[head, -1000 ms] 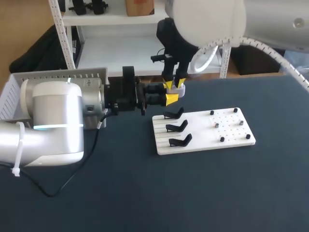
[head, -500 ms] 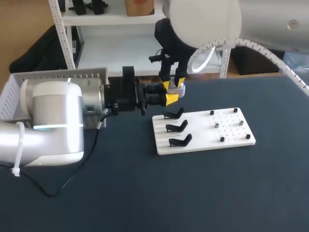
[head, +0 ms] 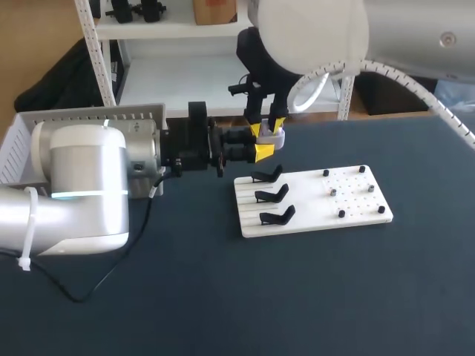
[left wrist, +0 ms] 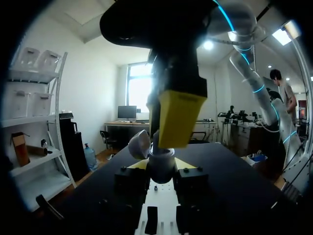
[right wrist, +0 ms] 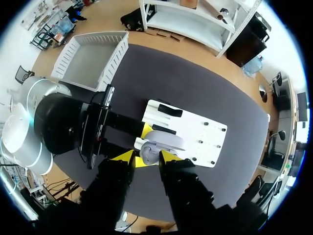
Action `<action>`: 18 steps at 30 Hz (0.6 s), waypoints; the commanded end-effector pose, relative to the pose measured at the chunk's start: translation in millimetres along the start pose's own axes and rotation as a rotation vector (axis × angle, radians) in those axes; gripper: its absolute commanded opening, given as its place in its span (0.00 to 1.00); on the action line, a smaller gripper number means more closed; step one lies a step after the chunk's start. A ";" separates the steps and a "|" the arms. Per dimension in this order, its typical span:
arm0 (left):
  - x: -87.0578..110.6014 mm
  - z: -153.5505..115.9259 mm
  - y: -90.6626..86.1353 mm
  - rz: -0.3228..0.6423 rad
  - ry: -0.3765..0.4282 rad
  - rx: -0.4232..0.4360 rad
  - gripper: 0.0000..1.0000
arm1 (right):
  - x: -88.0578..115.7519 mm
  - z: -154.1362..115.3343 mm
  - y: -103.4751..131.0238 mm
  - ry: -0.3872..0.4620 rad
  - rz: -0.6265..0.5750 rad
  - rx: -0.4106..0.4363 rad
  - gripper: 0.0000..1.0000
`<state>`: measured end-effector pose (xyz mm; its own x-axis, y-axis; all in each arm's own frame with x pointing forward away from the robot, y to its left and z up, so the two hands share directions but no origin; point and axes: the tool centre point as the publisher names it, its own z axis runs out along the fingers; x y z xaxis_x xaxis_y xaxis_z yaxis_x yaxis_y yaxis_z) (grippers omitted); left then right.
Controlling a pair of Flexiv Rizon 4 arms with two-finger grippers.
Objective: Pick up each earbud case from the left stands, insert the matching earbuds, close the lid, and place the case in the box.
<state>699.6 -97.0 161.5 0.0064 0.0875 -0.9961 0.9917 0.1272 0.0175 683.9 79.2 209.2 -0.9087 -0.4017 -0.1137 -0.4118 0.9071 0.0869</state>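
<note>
Progress seems well along: the three stands (head: 271, 194) are bare, our left gripper (left wrist: 161, 164) is clamped on the open earbud case (head: 276, 138) just beyond them, whether our right gripper (right wrist: 147, 157) above grips it we cannot tell, and lid-closing and the box (head: 89, 115) remain.

Dark table (head: 297, 297), seemingly matte-topped, under even light.

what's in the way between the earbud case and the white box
Nothing lying on the table. Only the left arm's own wrist runs along that stretch, between the case and the box.
</note>
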 end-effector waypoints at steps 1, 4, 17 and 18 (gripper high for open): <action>0.4 0.1 -0.6 0.001 -0.003 -0.003 0.00 | 2.4 0.0 2.1 -0.001 0.001 0.005 0.31; 0.4 0.1 -0.6 0.001 -0.003 -0.003 0.00 | 2.6 -2.8 2.2 -0.004 0.002 0.007 0.31; 0.4 0.1 -0.6 0.001 -0.003 -0.003 0.00 | 2.8 -7.3 2.6 -0.017 0.004 0.018 0.33; 0.4 0.1 -0.6 0.001 -0.003 -0.003 0.00 | 2.3 -7.8 2.7 -0.018 0.006 0.018 0.33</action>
<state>699.5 -97.0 161.5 0.0063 0.0874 -0.9961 0.9917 0.1272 0.0175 681.1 79.0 218.0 -0.9090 -0.3975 -0.1251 -0.4080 0.9101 0.0727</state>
